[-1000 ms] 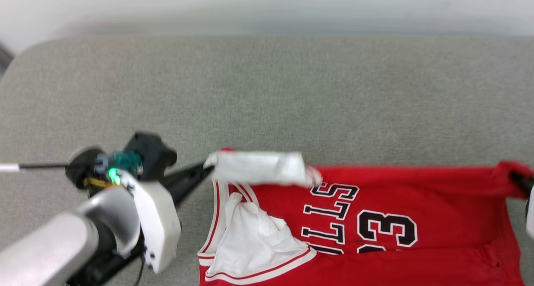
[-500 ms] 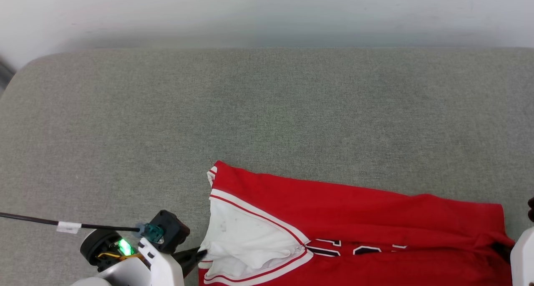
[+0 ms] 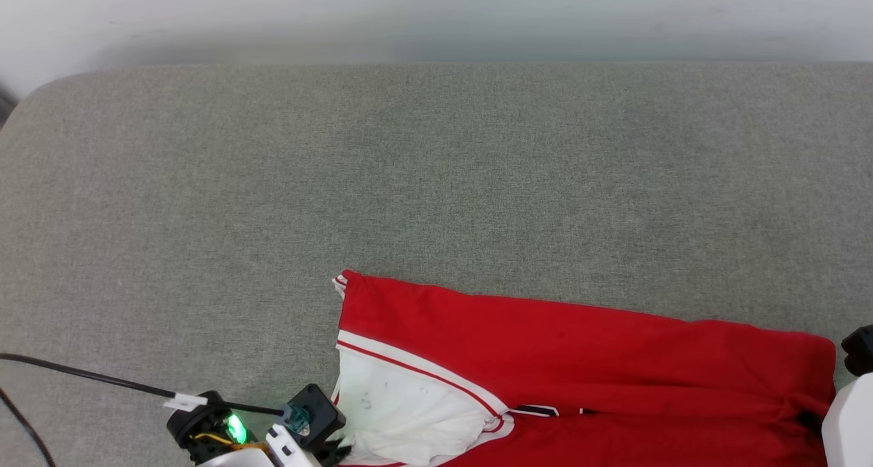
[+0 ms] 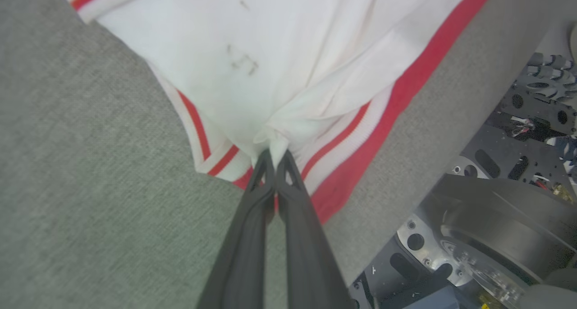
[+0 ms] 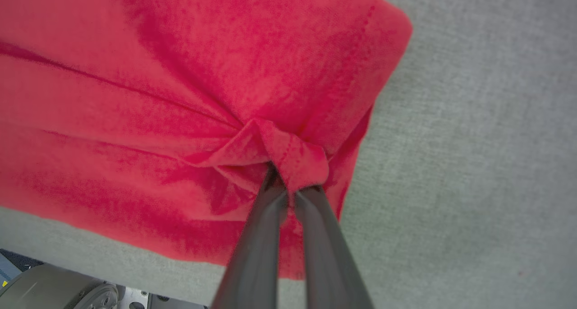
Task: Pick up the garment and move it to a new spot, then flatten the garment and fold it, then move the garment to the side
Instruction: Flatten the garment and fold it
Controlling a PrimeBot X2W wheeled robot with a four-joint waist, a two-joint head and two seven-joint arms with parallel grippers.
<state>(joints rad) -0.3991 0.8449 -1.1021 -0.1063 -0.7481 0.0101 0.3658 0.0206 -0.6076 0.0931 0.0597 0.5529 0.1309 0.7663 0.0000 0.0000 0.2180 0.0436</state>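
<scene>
Red garment [image 3: 580, 344] lies between left hand [image 4: 273, 154] and right hand [image 5: 290, 189], both pinching it.

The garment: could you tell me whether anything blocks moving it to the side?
Nothing visible does. The left gripper pinches the garment by its white fabric, the right gripper by its red edge. Over the grey surface to its left runs just the left arm's black cable.

We see a counter [image 3: 436, 181] covered in grey-green woven fabric, its far left corner rounded. Behind it runs a plain white wall [image 3: 436, 10], with a soft shadow where the two meet. The light is even and diffuse. Both wrist views show the same grey weave.
</scene>
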